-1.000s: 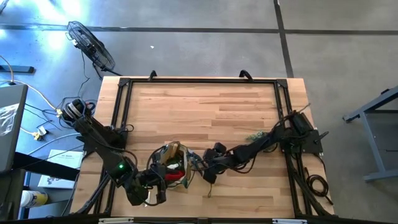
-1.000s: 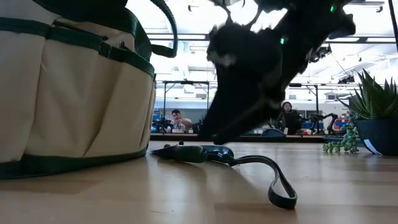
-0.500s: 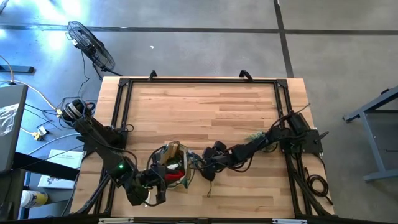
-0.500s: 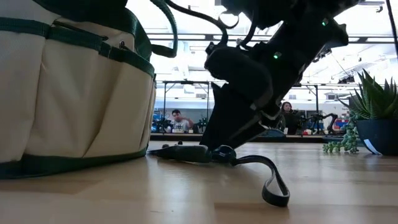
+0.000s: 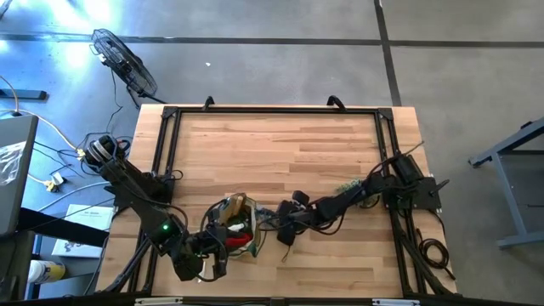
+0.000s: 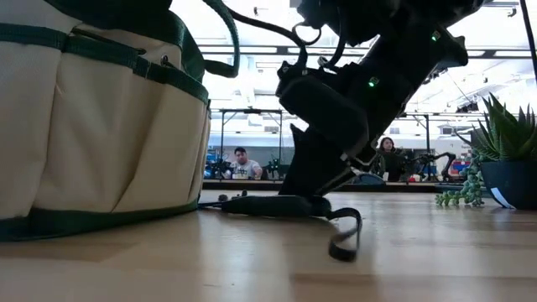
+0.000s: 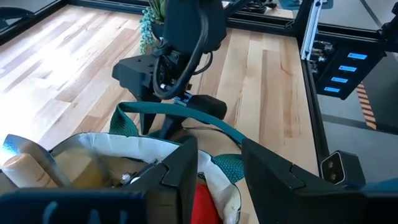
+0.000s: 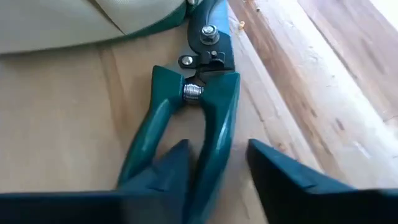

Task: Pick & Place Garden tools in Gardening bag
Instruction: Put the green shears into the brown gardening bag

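The tan gardening bag [image 5: 236, 219] with green trim stands near the table's near edge and fills the left of the low view [image 6: 92, 126]. A wooden-handled trowel [image 7: 25, 168] and a red cloth item [image 7: 204, 202] lie inside it. Green-handled pruners [image 8: 208, 93] lie flat on the table just right of the bag [image 6: 268, 204], blades toward it. Their strap loop [image 6: 346, 235] stands on edge. My right gripper [image 8: 217, 168] is open, low over the pruners' handles. My left gripper [image 7: 221, 168] is at the bag's near rim. My left gripper has the bag's near rim [image 7: 231, 186] between its fingers, one finger over the bag's inside and one outside, coming mostly from the table's left. The bag stands upright on the table. My right gripper comes slanting down from the table's right. One finger [image 8: 171, 165] stands between the two handles and the other outside, so one handle [image 8: 214, 146] lies between them. Whether they press on it, I cannot tell.
A leafy potted plant stands just beyond my right arm and also shows in the low view [image 6: 466, 189]. The bag's green loop handle [image 7: 168, 112] arches between the bag and my right arm. Bare wood lies toward the far edge.
My right gripper has come down and a little toward the bag, onto the pruners' handles. The pruners now lie flatter on the table. Their strap loop has been drawn toward the bag and turned up on edge.
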Action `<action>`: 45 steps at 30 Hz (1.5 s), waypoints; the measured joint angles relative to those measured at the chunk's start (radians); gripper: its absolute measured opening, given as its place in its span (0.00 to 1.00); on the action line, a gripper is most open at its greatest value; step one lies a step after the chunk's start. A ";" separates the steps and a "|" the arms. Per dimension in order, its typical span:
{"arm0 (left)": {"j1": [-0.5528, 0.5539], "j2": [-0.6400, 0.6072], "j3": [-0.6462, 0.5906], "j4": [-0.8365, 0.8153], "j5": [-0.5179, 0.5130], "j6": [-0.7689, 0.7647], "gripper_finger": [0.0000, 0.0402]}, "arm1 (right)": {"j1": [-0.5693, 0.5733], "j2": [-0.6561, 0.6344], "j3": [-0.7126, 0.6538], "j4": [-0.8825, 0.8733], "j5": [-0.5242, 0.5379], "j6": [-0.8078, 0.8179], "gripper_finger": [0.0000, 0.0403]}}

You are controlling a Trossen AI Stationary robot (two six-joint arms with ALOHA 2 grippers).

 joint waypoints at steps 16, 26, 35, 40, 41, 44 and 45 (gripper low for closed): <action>0.000 0.000 0.000 0.001 0.024 -0.003 0.29 | -0.037 -0.057 -0.004 -0.159 0.071 -0.174 0.09; 0.000 -0.015 0.019 -0.010 0.018 0.007 0.29 | -0.036 -0.332 -0.007 -0.498 0.359 -0.195 0.09; -0.021 -0.044 0.068 -0.023 -0.156 0.106 0.29 | 0.051 -0.579 -0.007 -0.433 0.558 -0.329 0.09; 0.018 -0.027 0.069 -0.011 -0.298 0.102 0.29 | 0.118 -0.626 -0.005 -0.192 0.643 -0.560 0.09; 0.033 -0.022 0.069 -0.005 -0.323 0.102 0.29 | 0.128 -0.626 -0.005 -0.134 0.650 -0.618 0.09; 0.079 -0.003 0.069 0.072 -0.410 0.099 0.29 | 0.155 -0.624 -0.005 0.014 0.656 -0.767 0.09; 0.097 0.009 0.069 0.104 -0.434 0.098 0.29 | 0.161 -0.620 -0.005 0.052 0.658 -0.806 0.09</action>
